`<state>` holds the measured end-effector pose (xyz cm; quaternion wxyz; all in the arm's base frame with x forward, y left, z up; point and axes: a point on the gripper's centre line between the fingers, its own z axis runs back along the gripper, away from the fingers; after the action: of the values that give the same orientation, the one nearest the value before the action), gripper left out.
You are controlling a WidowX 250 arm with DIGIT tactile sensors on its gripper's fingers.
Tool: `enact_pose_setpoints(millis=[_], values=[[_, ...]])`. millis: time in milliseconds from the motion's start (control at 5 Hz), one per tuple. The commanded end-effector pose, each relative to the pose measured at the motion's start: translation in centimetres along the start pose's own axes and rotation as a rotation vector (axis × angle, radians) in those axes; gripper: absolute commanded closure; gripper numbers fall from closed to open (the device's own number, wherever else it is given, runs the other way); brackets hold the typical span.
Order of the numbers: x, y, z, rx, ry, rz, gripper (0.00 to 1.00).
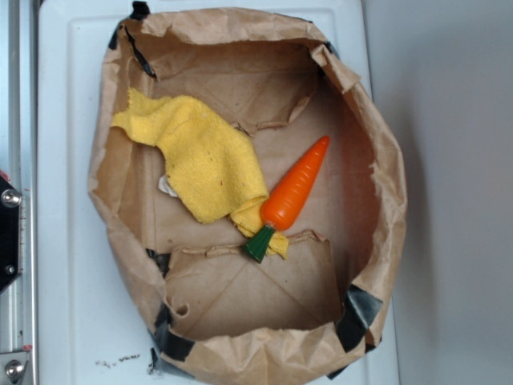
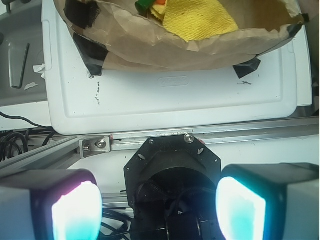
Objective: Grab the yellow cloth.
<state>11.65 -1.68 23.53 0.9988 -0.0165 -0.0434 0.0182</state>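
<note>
A white plastic lid or board (image 1: 64,241) forms the largest surface, lying flat with grey bench (image 1: 457,192) to its side. On it sits a brown paper bag (image 1: 385,168) with its sides rolled down into a shallow, open tub, patched at the corners with black tape (image 1: 357,313). The bag's floor shows creased flaps folded inward at top and bottom.

Inside the bag, the yellow cloth (image 1: 204,160) lies crumpled along the left half of the floor, running from the upper left wall diagonally down toward the middle. Its lower corner passes under the toy carrot (image 1: 295,192), which lies tilted with its orange tip toward the upper right and its green stem end (image 1: 259,243) resting on the cloth's edge. A small pale scrap peeks out from beneath the cloth on its left side.

In the wrist view, the fingers (image 2: 160,205) are spread wide apart, with nothing between them, held well back from the bag above a metal rail (image 2: 150,142) and a black round mount (image 2: 172,172). The cloth (image 2: 200,20) shows over the near wall of the bag.
</note>
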Motion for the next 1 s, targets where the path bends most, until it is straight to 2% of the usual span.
enact_pose_setpoints(millis=[0, 200, 400, 600, 800], values=[[0.0, 0.0, 0.0, 0.0, 0.0, 0.0, 0.0], [5.6, 4.6, 4.7, 0.033, -0.125, 0.088, 0.0], [10.7, 5.5, 9.7, 0.069, -0.169, 0.124, 0.0], [15.5, 6.5, 11.3, 0.055, -0.251, 0.038, 0.0], [13.0, 7.6, 10.5, -0.032, -0.289, -0.108, 0.0]])
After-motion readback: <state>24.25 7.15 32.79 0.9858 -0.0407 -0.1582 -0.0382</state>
